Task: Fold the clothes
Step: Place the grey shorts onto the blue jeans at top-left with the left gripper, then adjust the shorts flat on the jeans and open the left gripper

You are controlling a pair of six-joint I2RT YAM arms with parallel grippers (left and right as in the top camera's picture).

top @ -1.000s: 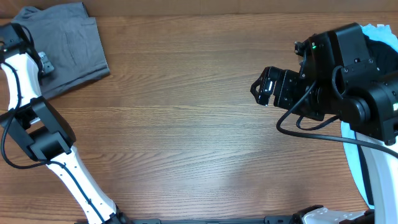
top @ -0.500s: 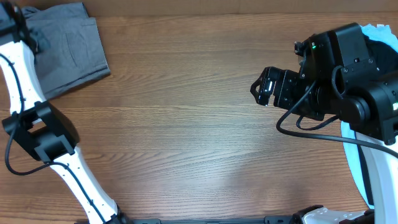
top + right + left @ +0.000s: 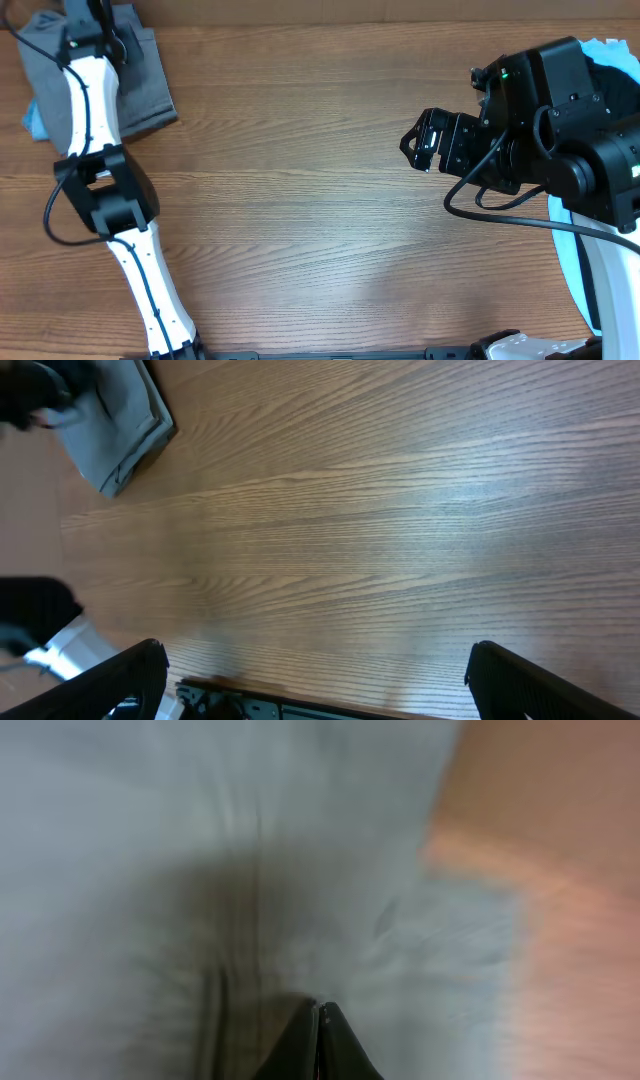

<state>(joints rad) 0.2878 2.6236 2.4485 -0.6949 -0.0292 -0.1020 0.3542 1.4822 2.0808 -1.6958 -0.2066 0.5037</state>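
— Where did the gray garment (image 3: 140,75) lie?

— In the upper left corner of the overhead frame, folded flat on the table (image 3: 300,210). Its right edge ran down to a corner at its lower right. Its top edge met the frame's border. A sliver of light blue (image 3: 30,118) showed at its left side.

— And the left arm (image 3: 85,110)?

— It stretched from the bottom left straight up over the garment and covered the garment's middle. The wrist view was badly blurred. It showed gray fabric across most of the frame and wood along the right side. The left gripper (image 3: 318,1020) had its fingertips pressed together with only a thin seam between them. I could not tell whether any cloth was caught there.

— The right side?

— The right gripper (image 3: 420,140) hung over bare wood at the right of centre, well apart from the garment. In its own view the two fingers (image 3: 125,675) sat at the lower corners, spread wide and holding nothing. The garment's corner was in the upper left.

— How much room was there?

— A wide stretch of bare wood lay between the garment's right edge and the right gripper, across the whole middle. A light blue cloth (image 3: 606,46) showed at the upper right corner, behind the right arm.
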